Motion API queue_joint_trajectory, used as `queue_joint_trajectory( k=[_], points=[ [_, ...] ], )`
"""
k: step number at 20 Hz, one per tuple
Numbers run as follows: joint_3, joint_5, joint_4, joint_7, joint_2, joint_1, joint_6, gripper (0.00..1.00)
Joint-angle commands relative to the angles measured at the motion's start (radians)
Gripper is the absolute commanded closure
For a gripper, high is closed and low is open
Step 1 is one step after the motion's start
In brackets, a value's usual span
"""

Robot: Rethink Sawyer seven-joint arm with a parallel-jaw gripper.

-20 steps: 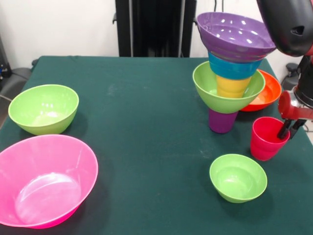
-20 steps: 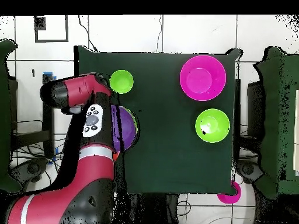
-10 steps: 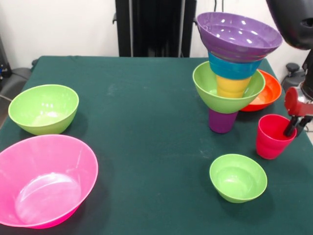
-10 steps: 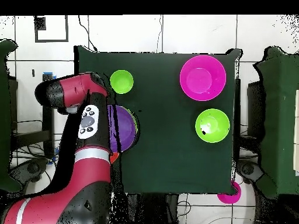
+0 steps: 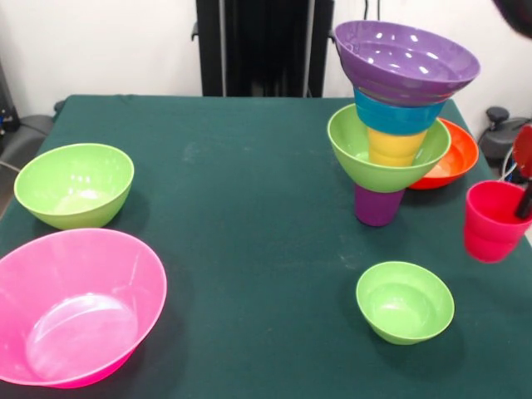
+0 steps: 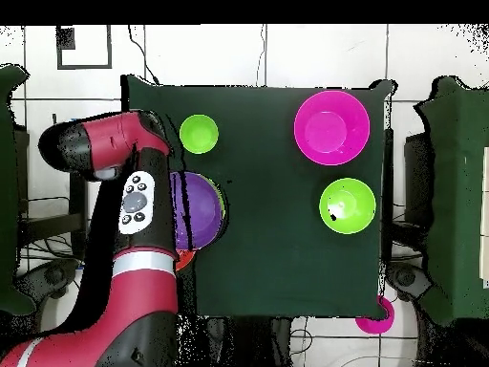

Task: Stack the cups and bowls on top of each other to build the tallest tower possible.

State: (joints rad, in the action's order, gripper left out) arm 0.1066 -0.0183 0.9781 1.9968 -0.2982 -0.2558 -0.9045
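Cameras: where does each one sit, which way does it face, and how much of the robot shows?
Front view: across the table, facing the robot; shows the tower and, at the right edge, the claw in the lifted red cup.
Overhead view: above, looking straight down; shows the red arm over the table's left side.
Shared: the purple bowl, pink bowl and two loose green bowls.

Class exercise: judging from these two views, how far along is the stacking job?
Done: a five-piece tower, purple cup base to wide purple bowl. In hand: the glossy red plastic cup on the gripper, lifted. Left: two loose lime green bowls, pink bowl, orange-red bowl.
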Motion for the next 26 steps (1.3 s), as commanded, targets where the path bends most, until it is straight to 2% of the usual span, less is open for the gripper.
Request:
queue_joint_trajectory(
  k=[1,7,15,21,26],
  points=[
    [-0.101,-0.056,0.051,0.119,-0.087,-0.016,-0.001,1.0],
    [-0.117,-0.108,0.089,0.109,-0.168,-0.018,-0.002,1.0],
    [-0.116,-0.149,0.125,0.042,-0.292,-0.003,-0.046,1.0],
    [-0.104,-0.165,0.116,-0.002,-0.369,0.021,-0.132,1.0],
    [-0.104,-0.187,0.145,-0.047,-0.458,0.045,-0.228,1.0]
  ],
)
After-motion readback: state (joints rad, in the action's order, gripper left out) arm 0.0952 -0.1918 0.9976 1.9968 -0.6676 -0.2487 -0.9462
